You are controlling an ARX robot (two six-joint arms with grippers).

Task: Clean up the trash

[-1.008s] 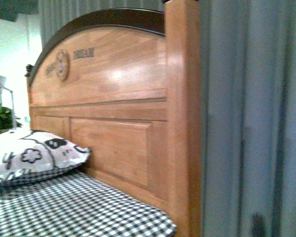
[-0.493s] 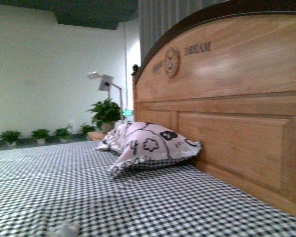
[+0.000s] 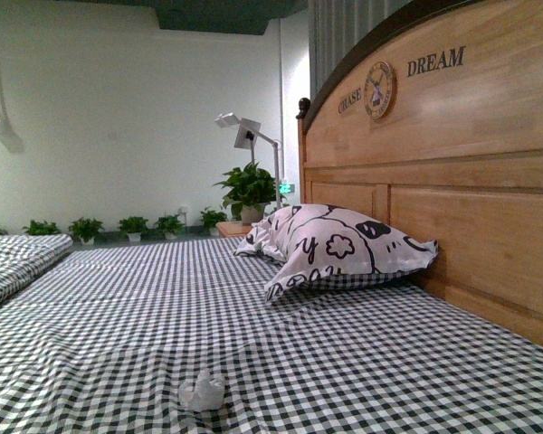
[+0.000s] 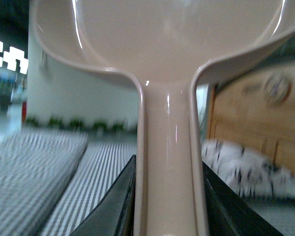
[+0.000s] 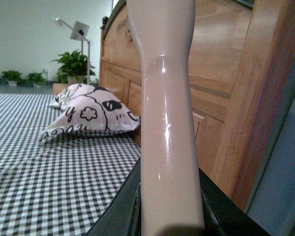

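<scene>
The trash (image 3: 201,391), a small crumpled white tissue wad, lies on the checked bedsheet near the bottom of the front view. Neither arm shows in the front view. My left gripper (image 4: 168,196) is shut on the handle of the pinkish dustpan (image 4: 177,39), whose scoop fills the top of the left wrist view. My right gripper (image 5: 169,201) is shut on the pinkish brush handle (image 5: 164,98), which stands up through the right wrist view. The wad shows in neither wrist view.
A large white pillow with black cartoon print (image 3: 339,246) leans near the wooden headboard (image 3: 471,181) on the right. The black-and-white checked bed (image 3: 118,316) spreads ahead. Potted plants (image 3: 249,190) and a lamp (image 3: 244,131) stand beyond, by a pale wall.
The front view has swung left, from the headboard's end post and curtain to the open bed. The pillow moved right in view and the tissue wad came fully into view.
</scene>
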